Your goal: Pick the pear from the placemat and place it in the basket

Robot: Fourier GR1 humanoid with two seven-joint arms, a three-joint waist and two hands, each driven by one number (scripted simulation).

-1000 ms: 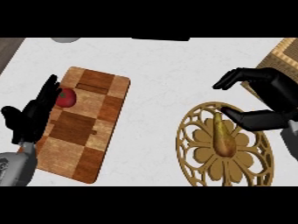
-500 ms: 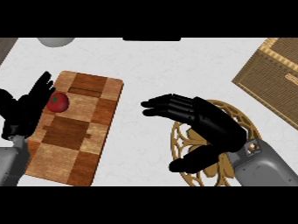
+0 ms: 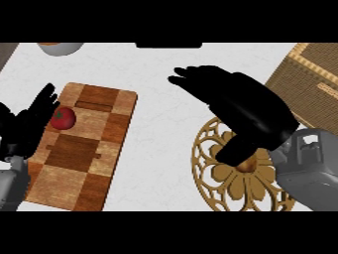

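"Over the placemat (image 3: 234,186) hung the right hand (image 3: 241,109), and the pear (image 3: 251,162) lay on the mat's upper middle, half tucked under the thumb. What worried you there?"

"The grasp, plainly. The fingers were spread and reaching past the mat's far edge, closed on nothing, so the palm sat beyond the fruit rather than above it. If the hand had shut from that spot, I'd judge it would have caught only the pear's top, or nudged it and sent it rolling across the mat."

"And the basket (image 3: 321,87)?"

"It stood up and to the right of the placemat, just beside it. The grey forearm came in from the mat's lower right, so a hasty swing toward the basket could have clipped its near wall — that was the second risk."

"How was the hand held?"

"Palm down, wrist over the mat's right half, fingers fanned up and left, thumb angled down toward the pear. Nothing was gripped."

"The other one?"

"The left hand (image 3: 18,126) rested well left of the placemat, fingers straight and apart, beside a wooden cutting board (image 3: 84,154) carrying a red fruit (image 3: 63,118) — no part in this job."
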